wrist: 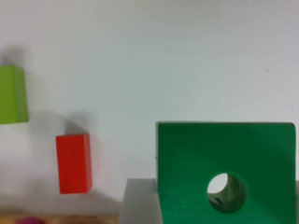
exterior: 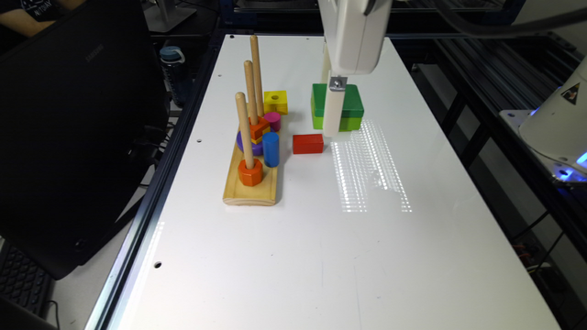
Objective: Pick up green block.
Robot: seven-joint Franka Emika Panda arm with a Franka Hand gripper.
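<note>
Though crowded, two green blocks (wrist: 196, 154)

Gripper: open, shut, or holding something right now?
Gripper: shut on the green block, a finger pressed against the block's side.

Likely a lab: aluminium framing (exterior: 463, 105), white bench (exterior: 321, 256), monitor (exterior: 69, 137).

Red block (exterior: 307, 143) and peg board (exterior: 251, 183) crowd one side; table (exterior: 321, 256) elsewhere open.
</note>
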